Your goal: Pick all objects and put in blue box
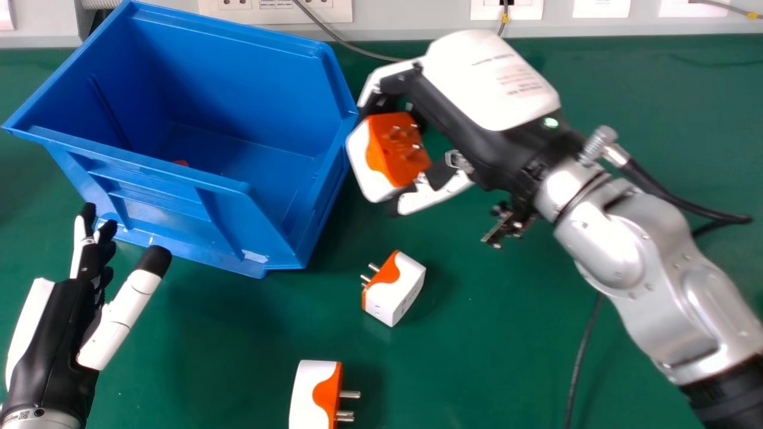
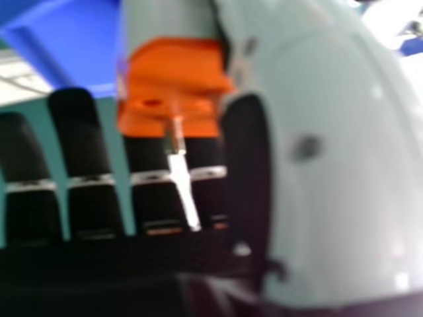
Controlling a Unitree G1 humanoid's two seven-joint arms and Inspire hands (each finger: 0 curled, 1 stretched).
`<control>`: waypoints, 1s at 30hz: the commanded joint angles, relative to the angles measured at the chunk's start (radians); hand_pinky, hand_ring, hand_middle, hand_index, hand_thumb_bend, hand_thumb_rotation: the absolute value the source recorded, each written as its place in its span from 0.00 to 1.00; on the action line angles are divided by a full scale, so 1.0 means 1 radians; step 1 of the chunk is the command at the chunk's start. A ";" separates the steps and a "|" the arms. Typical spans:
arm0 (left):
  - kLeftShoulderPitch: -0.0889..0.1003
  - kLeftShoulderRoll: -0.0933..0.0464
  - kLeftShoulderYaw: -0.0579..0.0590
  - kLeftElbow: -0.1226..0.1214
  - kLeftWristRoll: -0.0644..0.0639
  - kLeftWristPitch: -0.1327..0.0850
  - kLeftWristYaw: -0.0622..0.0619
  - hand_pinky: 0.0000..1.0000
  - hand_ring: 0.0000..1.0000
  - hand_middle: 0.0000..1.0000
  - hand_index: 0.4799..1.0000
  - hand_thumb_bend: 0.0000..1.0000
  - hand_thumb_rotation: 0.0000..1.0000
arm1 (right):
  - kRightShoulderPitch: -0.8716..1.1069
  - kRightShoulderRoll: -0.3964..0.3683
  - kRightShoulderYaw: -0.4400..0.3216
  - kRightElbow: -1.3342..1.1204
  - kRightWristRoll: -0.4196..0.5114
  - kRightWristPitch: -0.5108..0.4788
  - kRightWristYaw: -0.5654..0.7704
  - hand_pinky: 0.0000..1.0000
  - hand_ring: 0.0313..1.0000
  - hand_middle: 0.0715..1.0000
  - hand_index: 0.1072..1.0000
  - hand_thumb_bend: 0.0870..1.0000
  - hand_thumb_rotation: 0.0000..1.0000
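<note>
My right hand (image 1: 489, 77) is shut on an orange and white plug adapter (image 1: 396, 149), held just right of the blue box (image 1: 155, 193). In the right hand view the hand's thumb (image 2: 330, 152) lies against the adapter (image 2: 175, 79). A bit of something orange shows inside the box near its front wall. A second adapter (image 1: 396, 289) rests on the table in front of the box, its pins toward the left. Another adapter (image 1: 313, 393) is at the bottom edge, pins to the right. My left hand (image 1: 59, 316) is open at the lower left.
The green table (image 1: 489, 345) runs back to a grey wall strip with sockets (image 1: 274, 9). A thin black cable (image 1: 578, 369) lies on the table beneath the right forearm, and another cable (image 1: 340, 39) runs behind the box.
</note>
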 commanded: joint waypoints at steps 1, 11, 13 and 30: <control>-0.002 -0.007 0.010 -0.025 -0.002 0.001 0.015 1.00 1.00 1.00 1.00 0.94 0.85 | -0.062 0.025 -0.002 0.006 0.007 -0.023 -0.019 0.32 0.41 0.47 0.49 0.44 0.00; 0.016 -0.023 0.014 -0.041 -0.008 0.008 0.028 1.00 1.00 1.00 1.00 0.89 0.84 | -0.180 0.146 0.047 0.119 -0.017 -0.006 -0.016 0.32 0.41 0.48 0.48 0.44 0.00; 0.026 -0.026 0.016 -0.049 -0.009 0.005 0.027 1.00 1.00 1.00 1.00 0.88 0.84 | -0.209 0.174 0.059 0.150 -0.025 0.001 -0.021 0.32 0.41 0.48 0.48 0.44 0.00; 0.108 -0.056 0.014 -0.110 -0.014 -0.051 0.022 1.00 1.00 1.00 1.00 0.86 0.83 | -0.477 0.360 0.170 0.608 -0.073 -0.033 -0.155 0.32 0.42 0.48 0.48 0.44 0.00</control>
